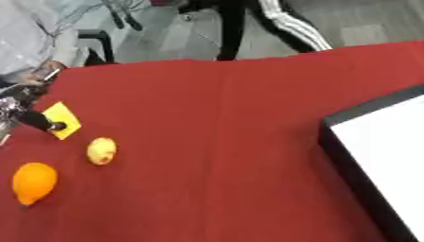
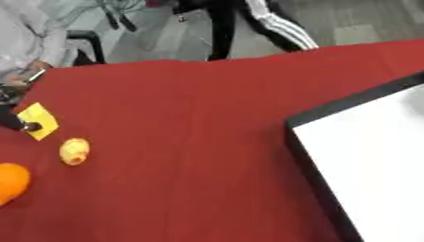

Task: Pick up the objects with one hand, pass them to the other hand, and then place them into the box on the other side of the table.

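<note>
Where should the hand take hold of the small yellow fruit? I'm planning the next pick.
Around its middle, from above: the small yellow fruit lies free on the red cloth, clear of the orange fruit, with the left hand nearest.

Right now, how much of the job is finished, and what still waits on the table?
Nothing looks done yet: the part of the box in view, at the right, shows only its white inside. The left hand reaches a finger to the yellow card, but holds nothing. The right hand is out of view. Left to do: the card, the small yellow fruit and the orange fruit are all on the red cloth.
</note>
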